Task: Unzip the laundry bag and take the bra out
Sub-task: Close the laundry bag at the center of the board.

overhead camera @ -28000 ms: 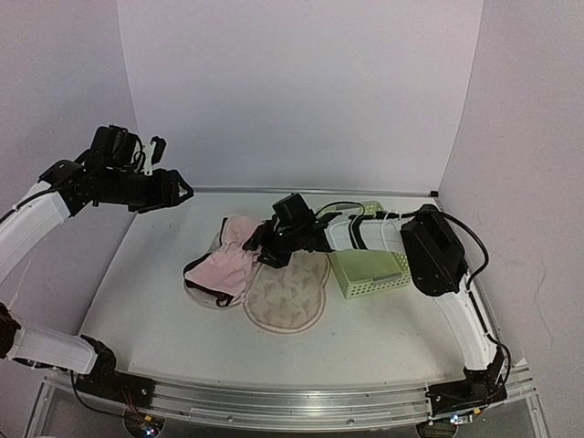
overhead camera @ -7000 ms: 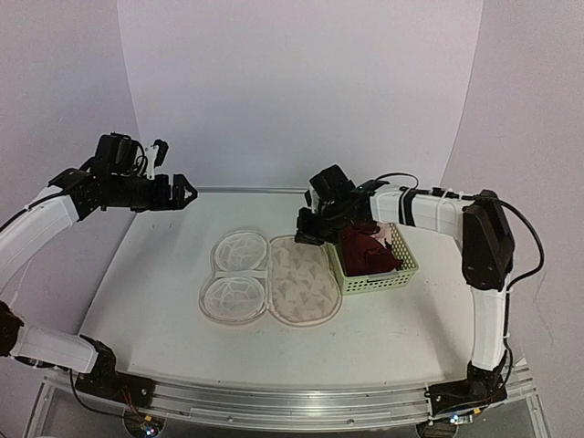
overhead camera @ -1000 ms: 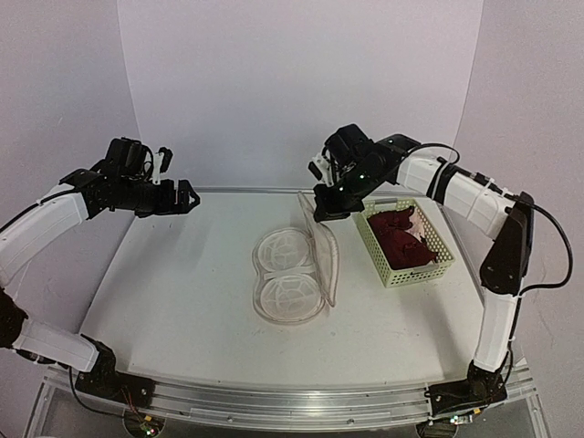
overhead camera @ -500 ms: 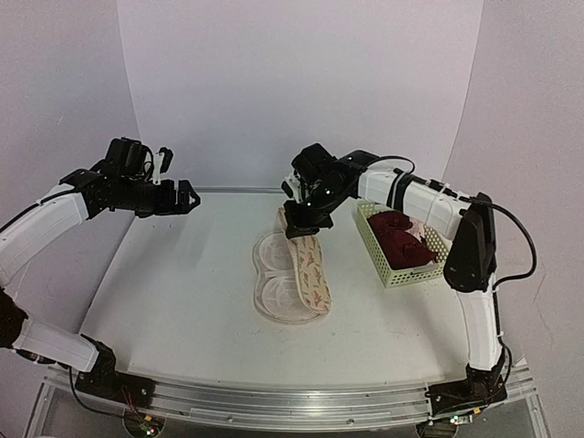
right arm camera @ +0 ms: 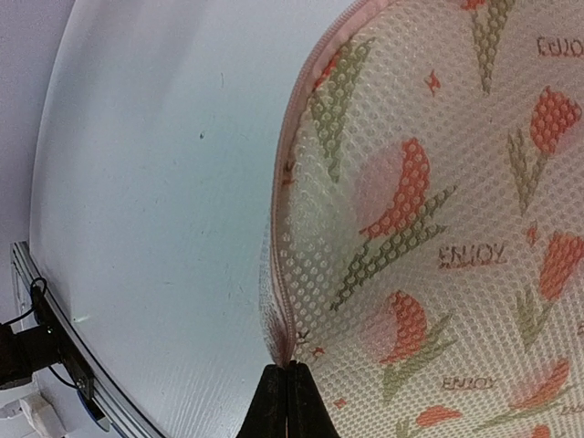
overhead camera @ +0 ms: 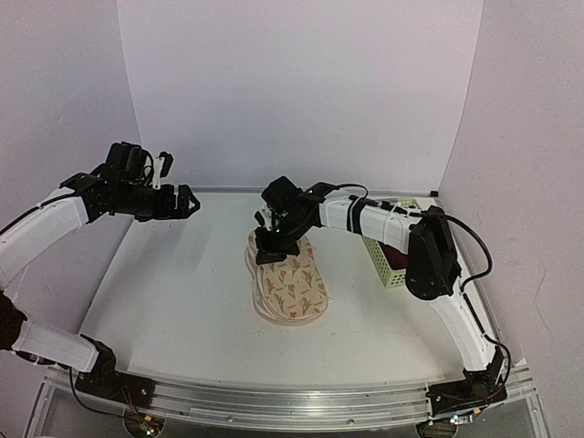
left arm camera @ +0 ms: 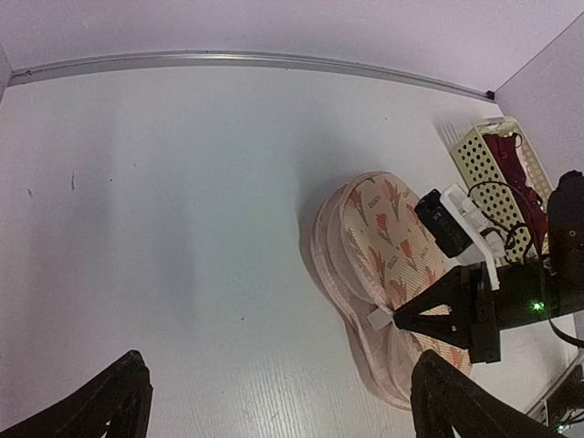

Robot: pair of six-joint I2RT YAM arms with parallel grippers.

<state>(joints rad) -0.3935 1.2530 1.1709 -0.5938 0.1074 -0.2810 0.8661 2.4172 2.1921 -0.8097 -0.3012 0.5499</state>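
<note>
Status: laundry bag (overhead camera: 290, 278) lay mid-table (overhead camera: 164, 301), patterned half folded on top of the other, rims roughly aligned. Right gripper (overhead camera: 270, 248) was pinched tight on the bag's rim at its narrow waist, on the left side. In the wrist view the fingertips (right arm camera: 276, 406) were pressed together on the pink zip seam. Small white tab sat at the rim just ahead of the tips; possibly the zip pull, could not tell. Bra (left arm camera: 511, 164) sat in the pale plastic mesh basket (left arm camera: 467, 146) to the right, apart from the bag. Left gripper (overhead camera: 187, 203) hung above the table's far left, jaws spread wide, holding nothing.

Judgement: removal looked done; the step in hand was setting the top half down and letting go. To do it well:
- Lower until the seam rests on the lower rim.
- Part the fingers fully before any lift, so the mesh does not snag and drag the bag.
- Retreat straight up, keeping the forearm off the basket.
</note>
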